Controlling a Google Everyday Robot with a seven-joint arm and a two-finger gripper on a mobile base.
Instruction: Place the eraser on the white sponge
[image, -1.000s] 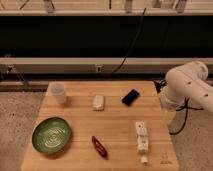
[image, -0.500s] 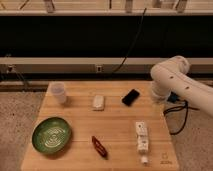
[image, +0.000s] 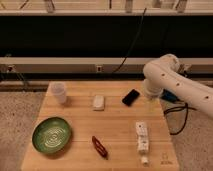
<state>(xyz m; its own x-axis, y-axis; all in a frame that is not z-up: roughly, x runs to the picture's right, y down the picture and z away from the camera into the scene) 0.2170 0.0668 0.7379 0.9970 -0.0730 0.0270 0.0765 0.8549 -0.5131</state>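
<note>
At the right side of the tabletop, the gripper hangs well above the wood, beneath the white arm. It sits just to the right of the eraser and apart from it. Whether it is released or clenched cannot be told from this view.

The eraser lies flat on the wood toward the back right, turned at a slant and untouched. It looks like a thin, stiff, light block with a smooth dark face. It should not deform under a pinch, but it may skid if nudged before it is gripped. Its low profile leaves little to catch from above, so the sensible hold is across the short width, near the middle of its length, with the wrist turned to match the slant.

The white sponge rests flat to the eraser's left, near it, with bare wood between. It is the smaller of the two and probably soft, so the eraser would overhang it and wants a centred, gentle set-down.

A translucent cup, a green plate, a dark red object and a white segmented block lie farther out.
</note>
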